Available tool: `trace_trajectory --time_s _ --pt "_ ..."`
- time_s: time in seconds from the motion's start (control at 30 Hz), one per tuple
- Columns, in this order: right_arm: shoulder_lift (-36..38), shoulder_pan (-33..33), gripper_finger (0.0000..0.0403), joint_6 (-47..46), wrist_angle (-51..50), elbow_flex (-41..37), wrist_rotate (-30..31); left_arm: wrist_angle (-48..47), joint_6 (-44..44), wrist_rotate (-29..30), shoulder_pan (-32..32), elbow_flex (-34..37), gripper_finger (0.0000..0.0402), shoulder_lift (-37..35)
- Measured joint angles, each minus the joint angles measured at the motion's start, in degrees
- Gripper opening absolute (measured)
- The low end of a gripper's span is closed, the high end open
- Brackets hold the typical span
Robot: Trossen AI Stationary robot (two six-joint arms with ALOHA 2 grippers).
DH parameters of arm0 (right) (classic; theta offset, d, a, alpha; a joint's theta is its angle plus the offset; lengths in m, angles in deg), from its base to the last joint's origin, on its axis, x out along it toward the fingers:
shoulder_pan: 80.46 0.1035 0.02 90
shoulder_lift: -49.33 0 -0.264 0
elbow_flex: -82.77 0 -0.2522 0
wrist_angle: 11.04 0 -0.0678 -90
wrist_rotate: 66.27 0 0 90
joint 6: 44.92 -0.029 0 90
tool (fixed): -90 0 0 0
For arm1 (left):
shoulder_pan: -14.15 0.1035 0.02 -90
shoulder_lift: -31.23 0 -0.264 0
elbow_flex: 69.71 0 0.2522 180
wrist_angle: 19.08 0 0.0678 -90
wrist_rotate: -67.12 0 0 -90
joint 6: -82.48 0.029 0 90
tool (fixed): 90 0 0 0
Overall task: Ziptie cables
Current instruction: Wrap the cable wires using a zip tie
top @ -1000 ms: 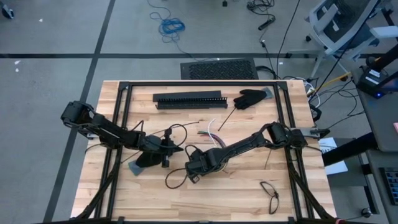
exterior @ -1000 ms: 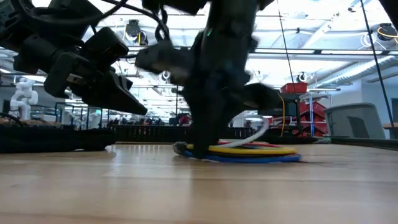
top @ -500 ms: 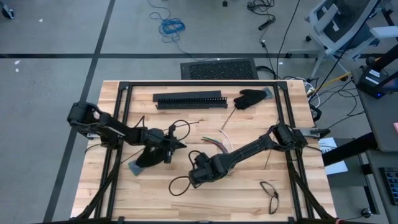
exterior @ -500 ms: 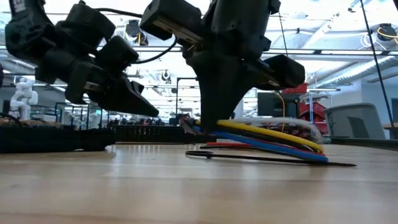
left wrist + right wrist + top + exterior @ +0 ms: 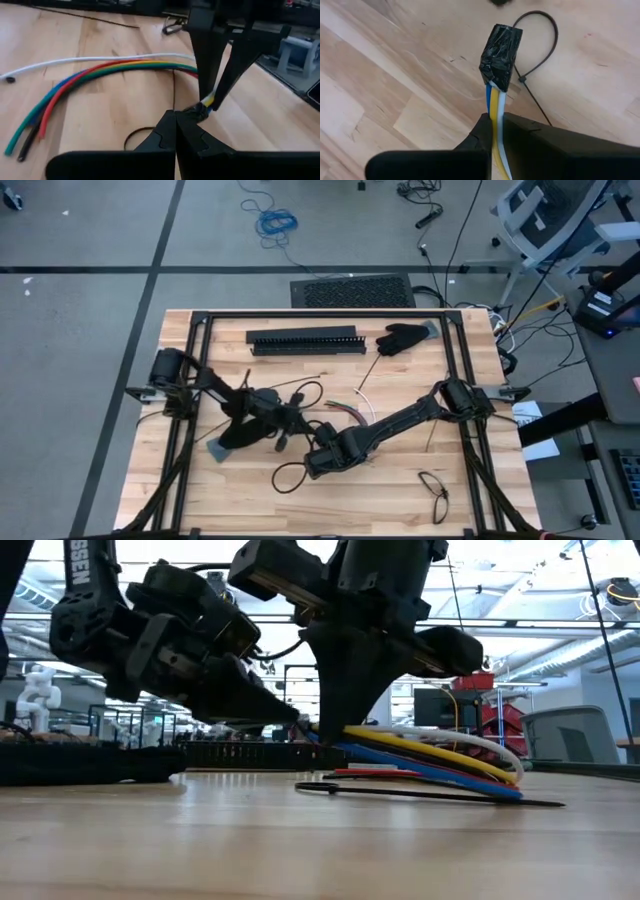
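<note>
Cables point(image 5: 496, 107) pinched in right hand point(image 5: 495, 122), left hand point(image 5: 176, 120) closed beside

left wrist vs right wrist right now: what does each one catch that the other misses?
Only the left wrist view shows the cables fanning out across the table to their loose ends, white, red, yellow, green and blue, with the shut left gripper just short of the right gripper's pinch point.

Only the right wrist view clearly shows the whole black-taped end of the bundle and the full loop of the zip tie lying beyond it.

Both show the right gripper shut on the cables over the wooden table.
</note>
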Motion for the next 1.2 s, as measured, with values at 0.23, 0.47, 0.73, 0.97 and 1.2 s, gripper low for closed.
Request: trace_trajectory --time_s 0.23,0.47,0.73,0.97,1.2 --pt "1.1 0.1 0.0012 0.3 -2.9 0.0 2.4 -4.4 0.0 1.5 0.0 0.0 0.0 3.7" --pt "1.5 0.1 0.0012 0.5 -2.9 0.0 2.3 2.0 -4.1 4.8 0.1 0.0 0.0 6.2" --pt "1.5 0.1 0.0012 0.3 -5.8 0.1 2.3 3.0 -7.6 4.7 -1.8 0.0 0.0 6.2" --pt "1.5 0.1 0.0012 0.1 -5.9 0.1 2.5 3.0 -7.7 8.7 -3.4 0.0 0.0 6.2" --pt "1.5 0.0 0.0012 -0.2 -6.0 0.1 2.6 3.1 -11.9 13.7 -3.7 0.0 0.0 6.5"
